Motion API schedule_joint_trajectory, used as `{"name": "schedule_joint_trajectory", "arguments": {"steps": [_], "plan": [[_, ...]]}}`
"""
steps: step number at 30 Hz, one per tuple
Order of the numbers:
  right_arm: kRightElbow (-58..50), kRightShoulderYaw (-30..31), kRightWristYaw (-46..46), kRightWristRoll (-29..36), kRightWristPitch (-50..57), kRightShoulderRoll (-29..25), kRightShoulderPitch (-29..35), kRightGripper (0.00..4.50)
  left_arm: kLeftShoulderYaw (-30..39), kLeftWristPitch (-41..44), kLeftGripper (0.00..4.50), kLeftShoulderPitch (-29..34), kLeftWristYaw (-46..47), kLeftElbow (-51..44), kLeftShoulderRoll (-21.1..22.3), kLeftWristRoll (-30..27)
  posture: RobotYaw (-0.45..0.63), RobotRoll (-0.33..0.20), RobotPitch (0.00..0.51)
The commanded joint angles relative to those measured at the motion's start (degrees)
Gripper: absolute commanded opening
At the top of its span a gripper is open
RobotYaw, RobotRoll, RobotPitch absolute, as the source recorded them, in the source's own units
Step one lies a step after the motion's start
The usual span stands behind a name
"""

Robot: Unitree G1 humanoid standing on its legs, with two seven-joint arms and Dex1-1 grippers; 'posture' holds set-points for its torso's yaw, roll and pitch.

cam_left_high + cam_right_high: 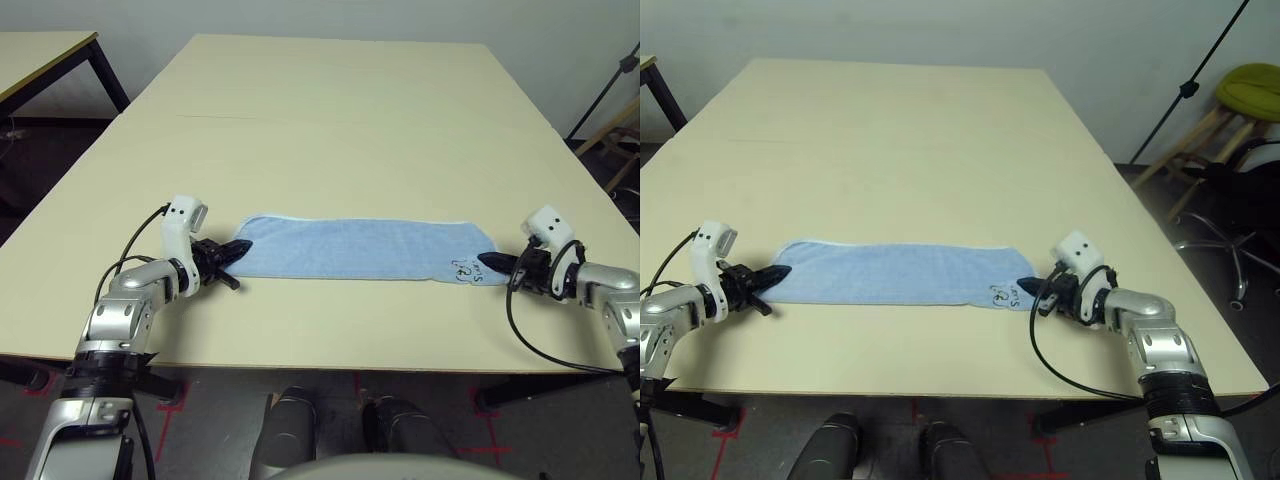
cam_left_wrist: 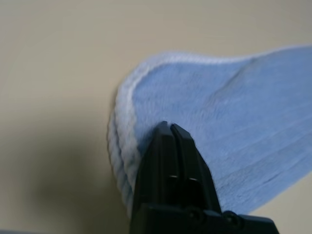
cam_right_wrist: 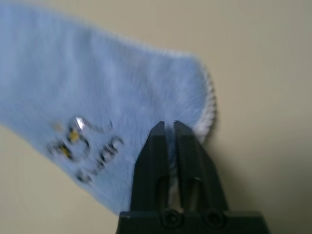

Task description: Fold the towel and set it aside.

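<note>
With the towel lying as a long folded strip across the worktop from nine to three o'clock, my left hand and right hand are each over one end, so next I'd bring the ends together.

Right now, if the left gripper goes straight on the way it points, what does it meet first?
The left gripper is already at the near end of the folded light-blue towel, so it would most likely push straight into it, along its length. Contact itself is hard to judge.
</note>
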Motion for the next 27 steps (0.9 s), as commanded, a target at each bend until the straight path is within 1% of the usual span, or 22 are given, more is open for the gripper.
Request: {"name": "schedule_joint_trajectory", "arguments": {"steps": [1, 2, 4, 6, 8, 9, 10, 11, 13, 15, 16, 20, 22, 27], "plan": [[-6.7, -8.5, -4.6, 8.8, 13.7, -0.8, 0.7, 1.74, 1.9, -3.6, 1.31, 0.8, -1.8, -2.1, 2.3, 0.1, 0.15, 0.0, 0.127], [-9.0, -12.7, -6.3, 13.0, 20.3, -0.9, 1.7, 2.12, 3.3, -5.5, 1.65, 0.3, -3.1, -1.9, 3.1, -0.5, 0.14, 0.0, 0.131], [-13.0, -18.4, -10.5, 17.4, 29.2, -1.0, 3.5, 2.86, 5.1, -6.8, 2.34, -0.6, -5.4, -1.6, 4.5, -2.3, 0.14, 0.0, 0.134], [-15.7, -21.3, -15.2, 18.8, 38.4, -1.4, 4.0, 3.59, 5.5, -10.3, 2.99, -1.3, -7.0, -0.7, 5.3, -2.0, 0.13, 0.0, 0.138], [-14.8, -24.8, -18.9, 20.7, 51.8, -1.6, 2.5, 4.37, 5.9, -13.1, 3.71, -1.7, -10.4, -0.5, 5.8, -2.9, 0.13, 0.0, 0.142], [-13.5, -24.9, -20.4, 23.4, 55.3, -2.7, 2.8, 4.5, 5.8, -13.2, 4.02, -1.7, -11.8, -0.6, 6.2, -3.4, 0.12, 0.0, 0.143], [-12.5, -24.6, -21.8, 25.7, 56.7, -3.6, 3.3, 4.5, 5.7, -13.1, 4.39, -1.7, -12.6, -0.6, 6.4, -3.5, 0.12, 0.0, 0.143], [-12.0, -24.9, -23.7, 29.2, 57.0, -4.0, 4.0, 4.5, 5.5, -11.5, 4.45, -1.5, -15.2, -1.2, 7.1, -5.2, 0.12, 0.0, 0.146], [-10.9, -25.0, -28.2, 35.4, 57.0, -4.8, 5.0, 4.5, 5.3, -11.3, 4.45, -1.4, -18.3, -1.6, 7.5, -6.7, 0.11, 0.0, 0.148], [-10.5, -24.8, -33.0, 40.6, 57.0, -4.4, 6.0, 4.5, 4.7, -9.5, 4.45, -1.3, -21.0, -2.0, 8.0, -8.3, 0.11, 0.0, 0.148], [-10.3, -25.3, -36.0, 42.3, 57.0, -3.2, 6.2, 4.5, 4.4, -8.9, 4.45, -1.3, -22.0, -2.0, 8.2, -8.6, 0.1, 0.0, 0.149], [-9.3, -26.9, -45.4, 47.8, 57.0, 1.6, 7.3, 4.5, 3.7, -7.6, 4.45, -1.8, -25.9, -2.1, 8.6, -10.3, 0.1, 0.0, 0.149], [-10.9, -27.3, -49.5, 50.6, 57.0, 4.6, 8.5, 4.5, 3.3, -7.4, 4.45, -1.9, -27.2, -2.6, 8.5, -10.9, 0.11, 0.0, 0.15], [-14.3, -28.0, -59.0, 54.0, 54.8, 11.0, 9.5, 4.5, 2.1, -7.7, 4.45, -1.3, -28.3, -3.2, 8.6, -10.3, 0.1, 0.0, 0.148]]}}
